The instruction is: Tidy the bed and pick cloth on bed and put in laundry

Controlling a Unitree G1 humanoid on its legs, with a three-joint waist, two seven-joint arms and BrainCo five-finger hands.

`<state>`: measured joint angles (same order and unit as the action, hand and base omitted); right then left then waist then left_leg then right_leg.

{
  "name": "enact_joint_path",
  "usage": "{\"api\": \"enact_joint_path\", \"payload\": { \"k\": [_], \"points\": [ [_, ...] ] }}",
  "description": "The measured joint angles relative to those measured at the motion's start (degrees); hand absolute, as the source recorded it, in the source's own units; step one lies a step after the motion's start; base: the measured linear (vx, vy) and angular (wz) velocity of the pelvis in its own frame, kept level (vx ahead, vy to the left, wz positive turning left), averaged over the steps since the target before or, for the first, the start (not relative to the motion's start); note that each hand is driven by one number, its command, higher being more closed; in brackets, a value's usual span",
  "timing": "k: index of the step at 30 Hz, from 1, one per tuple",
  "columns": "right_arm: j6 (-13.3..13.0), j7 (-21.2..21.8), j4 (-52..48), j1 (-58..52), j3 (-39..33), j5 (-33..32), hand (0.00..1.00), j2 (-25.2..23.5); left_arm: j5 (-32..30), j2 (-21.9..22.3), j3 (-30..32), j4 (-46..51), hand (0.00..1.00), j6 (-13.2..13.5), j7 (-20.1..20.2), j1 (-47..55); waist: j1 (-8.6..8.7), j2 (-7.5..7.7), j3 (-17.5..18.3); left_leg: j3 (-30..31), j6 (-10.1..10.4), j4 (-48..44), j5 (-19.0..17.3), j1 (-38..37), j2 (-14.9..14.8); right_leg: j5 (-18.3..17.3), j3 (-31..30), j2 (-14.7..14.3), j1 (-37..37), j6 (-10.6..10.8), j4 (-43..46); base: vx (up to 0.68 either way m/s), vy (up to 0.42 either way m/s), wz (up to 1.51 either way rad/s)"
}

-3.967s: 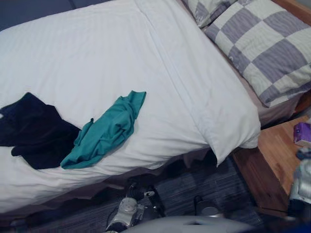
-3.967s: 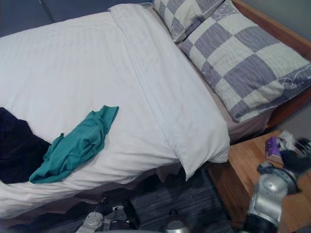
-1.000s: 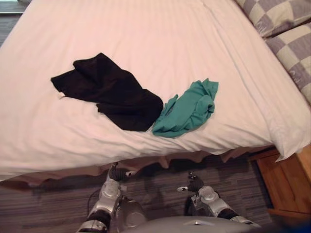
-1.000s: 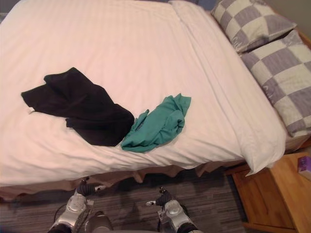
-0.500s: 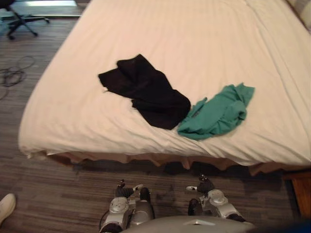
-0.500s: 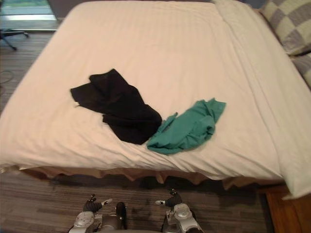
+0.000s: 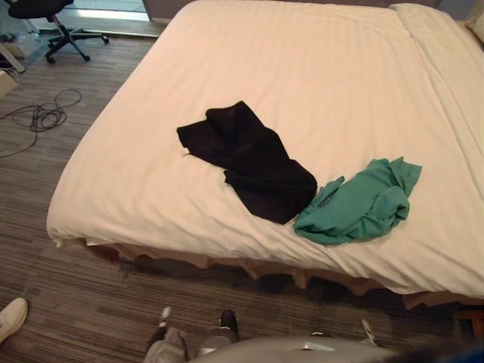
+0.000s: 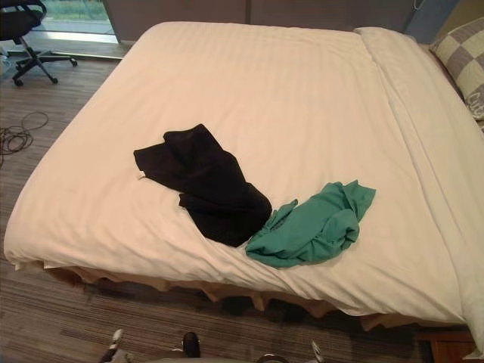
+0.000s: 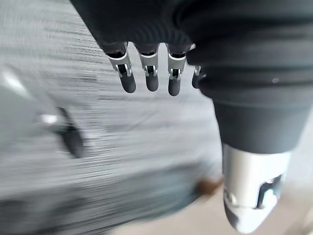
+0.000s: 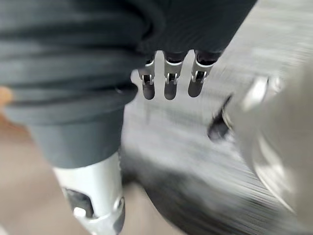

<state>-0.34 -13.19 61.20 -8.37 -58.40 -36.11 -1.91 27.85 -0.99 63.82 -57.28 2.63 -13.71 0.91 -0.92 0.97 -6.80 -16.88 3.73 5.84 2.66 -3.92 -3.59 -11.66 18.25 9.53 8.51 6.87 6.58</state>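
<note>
A crumpled black cloth (image 7: 253,162) lies on the white bed (image 7: 302,68), near its front edge. A teal cloth (image 7: 359,204) is bunched just to the right of it, and the two touch at one corner. Both cloths also appear in the right eye view, black cloth (image 8: 208,185) and teal cloth (image 8: 314,223). My left hand (image 9: 152,78) hangs over the striped floor with straight fingers and holds nothing. My right hand (image 10: 169,83) hangs the same way, fingers straight and empty. Both hands are low, short of the bed's front edge.
A black office chair (image 7: 49,15) stands on the floor at the far left, and a coil of cable (image 7: 41,117) lies near it. A person's white shoe (image 7: 11,318) is at the lower left. A checked pillow (image 8: 465,57) lies at the bed's far right.
The camera has swung left, so more floor and the chair show. The two cloths lie as before. My right hand has dropped lower, and both hands are at the bottom edge of the eye views.
</note>
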Motion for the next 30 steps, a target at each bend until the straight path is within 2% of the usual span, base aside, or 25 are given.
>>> {"api": "enact_joint_path", "payload": {
  "k": [1, 3, 4, 6, 7, 9, 10, 11, 12, 13, 15, 16, 17, 18, 19, 21, 22, 24, 28, 30],
  "points": [
    [0.05, -0.15, -0.07, -0.35, -2.48, -0.21, 0.00, 0.98, 0.35, -1.06, 2.41, 0.35, 0.00, 0.04, 0.06, -0.08, -0.01, -0.28, 0.35, 0.02, -0.11, 0.04, -0.12, 0.02, 0.05, 0.06, 0.01, -0.14, 0.00, -0.10, 0.07, 0.03, -0.012, 0.07],
    [0.85, -0.74, -0.62, -0.85, -11.11, 1.43, 0.00, 7.09, 1.07, -7.59, 11.24, 0.36, 0.00, 0.04, 0.25, 0.00, -0.01, -1.07, 1.94, 0.05, -0.04, 0.12, -0.42, 0.23, -0.33, 0.41, 0.01, -0.69, 0.00, -0.67, 0.26, 0.01, -0.006, 0.02],
    [1.06, -0.81, -1.16, -0.89, -12.59, 2.08, 0.00, 8.90, 1.43, -9.49, 13.14, 0.35, 0.00, 0.04, 0.42, 0.11, 0.00, -1.27, 2.36, 0.05, -0.10, 0.13, -0.75, 0.25, -0.46, 0.40, 0.01, -0.85, 0.01, -0.68, 0.29, 0.00, 0.000, 0.00],
    [1.69, -1.13, -2.91, -0.81, -16.09, 8.99, 0.00, 17.04, 2.20, -17.58, 18.14, 0.36, 0.00, 0.05, 1.40, 0.68, -0.05, -1.46, 4.18, 0.08, -0.17, 0.17, -1.22, 0.49, -0.55, 0.35, 0.00, -0.96, -0.06, -0.80, 0.32, -0.01, 0.010, 0.07],
    [1.71, -1.19, -3.62, -0.75, -16.66, 10.54, 0.00, 18.98, 1.99, -19.58, 18.61, 0.37, 0.00, 0.06, 1.54, 0.96, -0.05, -1.50, 4.60, 0.10, -0.14, 0.17, -1.34, 0.56, -0.54, 0.34, 0.00, -0.96, -0.07, -0.84, 0.32, -0.02, 0.013, 0.10],
    [1.59, -2.52, -4.51, 0.47, -17.99, 16.25, 0.00, 26.56, -2.25, -27.74, 18.72, 0.30, 0.00, 0.08, 1.53, 1.73, 0.04, -1.20, 5.83, 0.50, -0.09, 0.17, -1.41, 1.07, -0.39, 0.19, -0.08, -0.91, -0.51, -1.11, 0.31, -0.02, 0.009, 0.05],
    [1.55, -2.97, -4.52, 1.31, -17.99, 17.54, 0.00, 28.26, -3.20, -29.80, 17.72, 0.28, 0.00, 0.12, 1.28, 1.98, 0.12, -1.09, 5.87, 0.72, -0.07, 0.17, -1.39, 1.15, -0.37, 0.16, -0.11, -0.92, -0.53, -1.16, 0.30, -0.04, -0.003, 0.05],
    [1.26, -3.85, -4.75, 2.81, -16.79, 20.30, 0.00, 30.96, -6.13, -33.50, 14.86, 0.24, 0.00, 0.51, 0.74, 2.58, 0.33, -0.91, 6.14, 1.24, -0.05, 0.16, -1.26, 1.69, -0.26, -0.01, -0.21, -0.92, -0.93, -1.44, 0.28, -0.04, -0.011, 0.09],
    [1.14, -4.37, -5.35, 3.45, -15.50, 21.66, 0.00, 31.81, -7.36, -35.08, 12.90, 0.28, 0.00, 0.83, 0.59, 2.69, 0.38, -0.59, 6.65, 1.75, -0.11, 0.16, -1.03, 2.20, -0.21, -0.02, -0.21, -0.93, -1.30, -1.46, 0.22, -0.03, -0.010, 0.20],
    [1.12, -5.73, -8.64, 3.99, -12.26, 24.04, 0.00, 32.38, -9.42, -37.20, 8.38, 1.93, 0.00, 1.05, -0.35, 2.81, 0.49, -0.55, 7.27, 2.13, -0.19, 0.14, -0.66, 2.93, -0.14, -0.02, -0.22, -0.96, -1.96, -1.46, 0.22, -0.02, -0.002, 0.19],
    [1.21, -7.87, -19.05, 4.33, -5.41, 26.62, 0.00, 31.62, -11.68, -37.26, 1.03, 10.50, 0.00, 1.17, -2.10, 3.13, 0.57, -0.46, 7.40, 2.31, -0.40, 0.10, -0.26, 2.99, -0.01, -0.02, -0.37, -0.91, -2.12, -1.46, 0.24, -0.03, 0.006, 0.07],
    [1.15, -8.85, -27.19, 4.83, -0.25, 28.89, 0.00, 31.54, -12.12, -37.20, -3.86, 18.04, 0.00, 1.37, -3.40, 3.43, 0.66, -0.65, 7.48, 2.24, -0.43, 0.10, -0.25, 2.88, 0.03, -0.05, -0.65, -0.88, -2.43, -1.51, 0.26, -0.05, 0.016, -0.03],
    [1.06, -10.32, -34.59, 6.92, 3.69, 31.74, 0.00, 31.54, -14.02, -37.51, -6.84, 27.80, 0.00, 1.27, -5.67, 2.31, 1.15, -1.15, 7.29, 1.61, -0.41, -0.13, -0.28, 2.95, 0.05, -0.44, -2.20, -0.85, -2.90, -2.07, 0.33, -0.05, 0.017, -0.04],
    [0.74, -11.04, -37.81, 7.87, 5.98, 33.24, 0.00, 31.65, -14.80, -38.63, -8.55, 31.40, 0.00, 1.81, -7.00, 0.47, 1.47, -0.96, 7.30, 1.65, -0.46, -0.17, -0.21, 2.97, 0.08, -0.46, -2.75, -0.87, -3.00, -2.07, 0.29, -0.06, 0.001, -0.14],
    [-0.79, -10.88, -42.52, 10.26, 12.46, 37.05, 0.00, 32.60, -18.59, -46.51, -18.39, 30.39, 0.00, 1.80, -7.80, -6.55, 1.32, 0.02, 7.78, 1.72, -0.40, 0.01, 0.18, 2.90, 0.07, -0.46, -3.40, -0.98, -3.00, -2.04, 0.12, -0.05, -0.015, -0.16],
    [-1.85, -10.32, -44.03, 13.91, 20.67, 40.61, 0.00, 32.61, -24.10, -54.55, -31.10, 27.49, 0.00, 1.74, -7.28, -12.04, 2.21, 0.03, 8.14, 1.38, -0.49, -0.08, 0.54, 2.88, 0.03, -0.41, -4.17, -0.98, -3.40, -1.98, 0.13, -0.04, -0.004, -0.18],
    [-1.90, -9.87, -45.72, 14.69, 21.75, 41.62, 0.00, 31.63, -25.35, -53.60, -31.16, 30.48, 0.00, 1.90, -7.15, -12.83, 3.53, 0.03, 8.13, 0.89, -0.51, -0.19, 0.53, 2.91, 0.08, -0.31, -4.76, -0.91, -3.75, -1.90, 0.18, 0.00, 0.032, -0.30],
    [-1.75, -9.71, -49.96, 14.24, 23.16, 45.56, 0.00, 28.91, -30.02, -47.68, -31.71, 39.27, 0.00, 3.80, -8.34, -12.79, 4.41, -0.88, 7.70, -0.07, -0.78, -0.23, 0.35, 2.79, 0.59, 0.14, -6.12, -0.32, -4.09, -1.19, 0.07, 0.06, 0.048, -0.35],
    [-0.54, -8.98, -52.16, 13.33, 25.16, 48.54, 0.00, 28.89, -34.24, -41.43, -36.24, 42.68, 0.00, 1.75, -9.11, -12.78, 5.58, -0.97, 7.58, -1.46, -0.90, -0.26, 0.43, 1.78, 0.20, 0.75, -8.39, -0.50, -4.04, -1.12, -0.71, 0.06, -0.014, -0.33],
    [-0.70, -7.50, -56.51, 13.01, 29.76, 49.35, 0.00, 28.79, -36.66, -38.36, -41.11, 46.69, 0.00, 1.22, -8.95, -12.74, 6.76, -1.31, 7.10, -1.65, -0.89, -0.25, 0.43, 1.08, -0.76, 1.28, -9.22, -1.35, -4.02, -1.17, -0.35, 0.03, -0.051, -0.19]
  ]
}}
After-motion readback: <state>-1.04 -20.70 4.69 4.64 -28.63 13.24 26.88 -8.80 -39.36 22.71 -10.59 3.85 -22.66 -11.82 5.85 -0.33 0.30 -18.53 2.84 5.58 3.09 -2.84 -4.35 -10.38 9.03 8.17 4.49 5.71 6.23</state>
